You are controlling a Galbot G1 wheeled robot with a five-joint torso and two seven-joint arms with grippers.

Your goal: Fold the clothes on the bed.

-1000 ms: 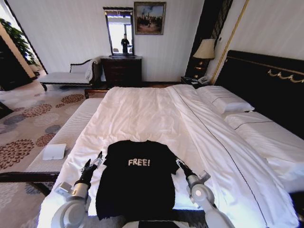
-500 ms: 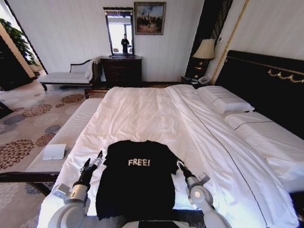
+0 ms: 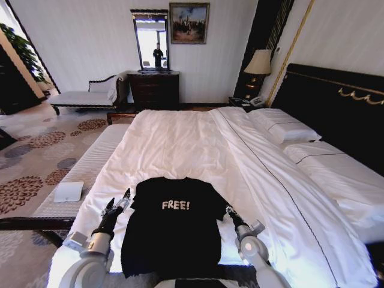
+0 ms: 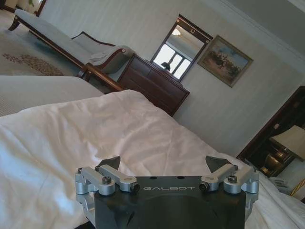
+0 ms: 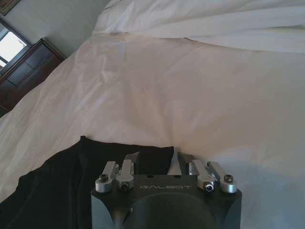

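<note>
Since the preceding frames the left arm has risen slightly and the right has lowered, the grippers still flanking the T-shirt (image 3: pixel 174 225). Left of the T-shirt, the left gripper (image 3: pixel 118 205) rests over white sheet beside the sleeve, jaws spread and empty. The T-shirt lies flat, lettering up, at the near end of the bed (image 3: pixel 180 144). Right of it, the right gripper (image 3: pixel 230 212) sits at the other sleeve edge, jaws parted narrowly around the hem. Folding appears not yet begun.
</note>
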